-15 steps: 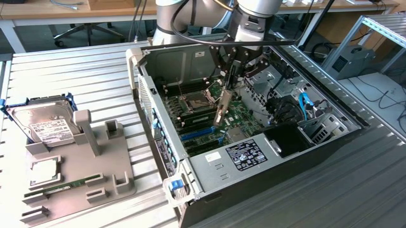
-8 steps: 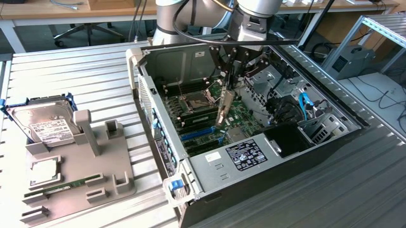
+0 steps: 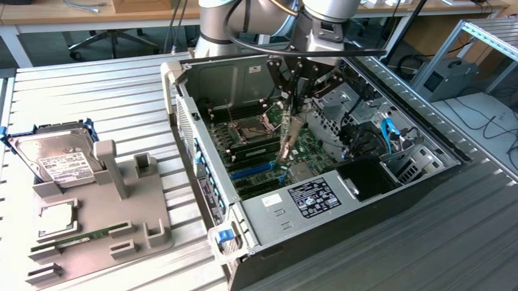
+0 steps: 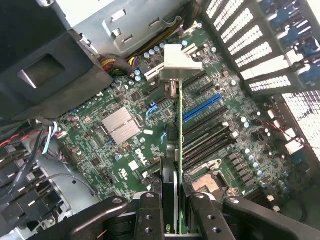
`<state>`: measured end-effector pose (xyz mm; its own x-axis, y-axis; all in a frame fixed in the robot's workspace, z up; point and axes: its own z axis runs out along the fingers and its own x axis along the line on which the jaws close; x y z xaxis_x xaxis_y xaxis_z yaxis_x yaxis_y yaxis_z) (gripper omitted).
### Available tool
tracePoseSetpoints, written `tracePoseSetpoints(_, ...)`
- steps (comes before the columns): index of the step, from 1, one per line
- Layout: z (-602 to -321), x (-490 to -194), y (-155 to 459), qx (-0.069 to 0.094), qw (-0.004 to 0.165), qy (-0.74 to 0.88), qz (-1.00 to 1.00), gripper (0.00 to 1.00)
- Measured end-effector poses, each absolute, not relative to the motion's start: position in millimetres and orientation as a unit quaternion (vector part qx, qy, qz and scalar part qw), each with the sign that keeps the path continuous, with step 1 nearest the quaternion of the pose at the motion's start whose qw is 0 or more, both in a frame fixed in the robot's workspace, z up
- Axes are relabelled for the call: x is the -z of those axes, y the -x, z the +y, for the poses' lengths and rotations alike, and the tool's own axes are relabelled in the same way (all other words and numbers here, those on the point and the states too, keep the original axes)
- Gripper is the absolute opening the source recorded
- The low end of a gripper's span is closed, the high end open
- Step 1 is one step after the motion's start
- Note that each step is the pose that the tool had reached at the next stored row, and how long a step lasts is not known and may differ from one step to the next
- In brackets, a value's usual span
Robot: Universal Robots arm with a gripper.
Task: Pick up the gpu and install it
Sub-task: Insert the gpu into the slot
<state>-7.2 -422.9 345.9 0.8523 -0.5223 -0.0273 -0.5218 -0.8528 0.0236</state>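
As the gripper (image 4: 173,175) clamps it, the gpu (image 4: 180,107) shows green edge, silver bracket.

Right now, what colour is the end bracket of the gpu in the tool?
Silver-grey; the end bracket shows best in the wrist view.

Arm tube (image 3: 217,24): silver-grey, cylindrical.
Wrist joint (image 3: 328,21): grey metal, rounded housing.
Cable (image 3: 229,33): black, looped beside the wrist.
Gripper (image 4: 173,187): black, with curved link bars.
Fingers (image 4: 149,216): flat, black, with round screw heads in a row.
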Motion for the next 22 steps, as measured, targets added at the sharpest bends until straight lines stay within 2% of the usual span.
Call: tracePoseSetpoints(22, -422.9, -345.5, 7.2, 0.016, 0.009, -0.983, -0.180, 0.26)
